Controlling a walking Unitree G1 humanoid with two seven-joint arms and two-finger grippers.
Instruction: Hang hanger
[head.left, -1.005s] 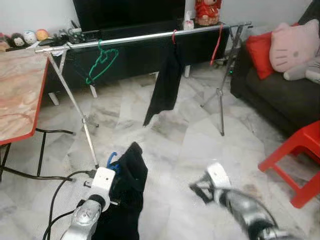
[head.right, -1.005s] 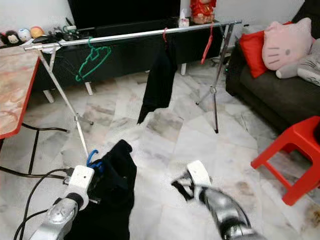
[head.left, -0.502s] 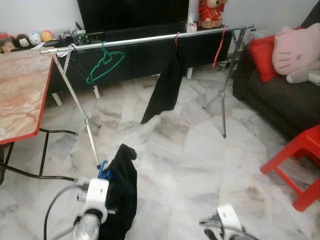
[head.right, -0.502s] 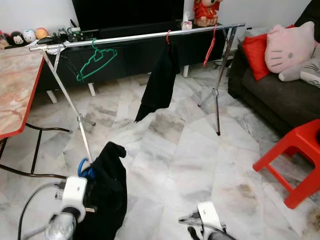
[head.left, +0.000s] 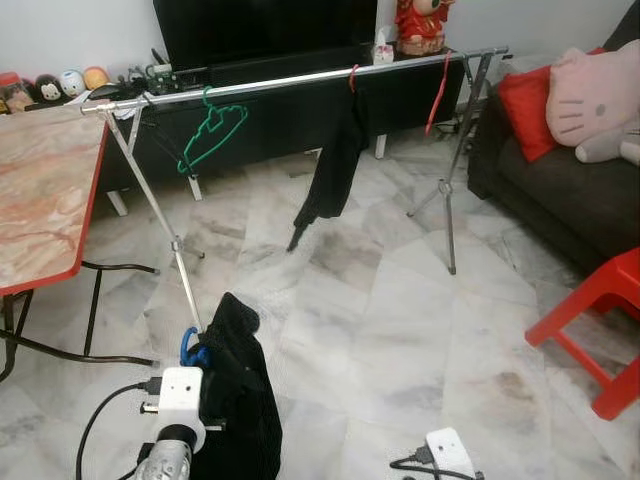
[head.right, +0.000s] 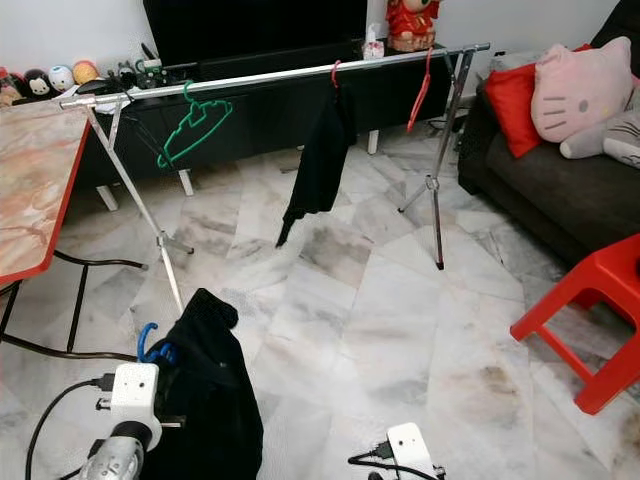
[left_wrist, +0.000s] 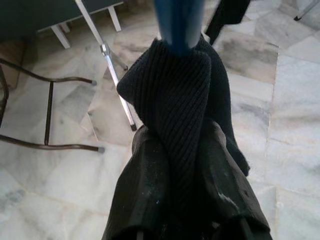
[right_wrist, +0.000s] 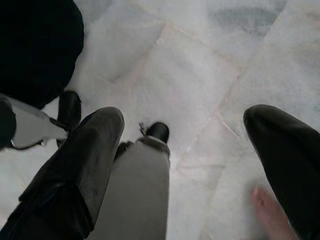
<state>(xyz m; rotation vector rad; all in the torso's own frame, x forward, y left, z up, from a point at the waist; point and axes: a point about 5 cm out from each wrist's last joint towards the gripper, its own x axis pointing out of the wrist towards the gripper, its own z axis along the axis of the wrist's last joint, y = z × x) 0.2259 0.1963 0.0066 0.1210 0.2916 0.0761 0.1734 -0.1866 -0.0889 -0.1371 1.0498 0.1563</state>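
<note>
My left gripper (left_wrist: 182, 150) is low at the front left, shut on a blue hanger (head.left: 190, 347) with a black knit garment (head.left: 243, 390) draped over it and over the fingers (left_wrist: 145, 180). The blue neck of the hanger (left_wrist: 178, 20) sticks out above the cloth. Ahead stands a silver clothes rail (head.left: 300, 79) carrying a green hanger (head.left: 212, 133), a black garment on a red hanger (head.left: 330, 165) and a bare red hanger (head.left: 437, 92). My right gripper (right_wrist: 182, 120) hangs open over the marble floor, with nothing between its fingers.
A red-edged table (head.left: 40, 200) stands at the left, with dark metal legs on the floor beneath it. A dark sofa (head.left: 560, 200) with cushions and a red stool (head.left: 600, 320) are at the right. A black TV cabinet (head.left: 280, 110) stands behind the rail.
My right arm has dropped from mid-picture to the bottom edge. The left gripper with hanger and garment sits slightly lower. The camera has tilted a little.
</note>
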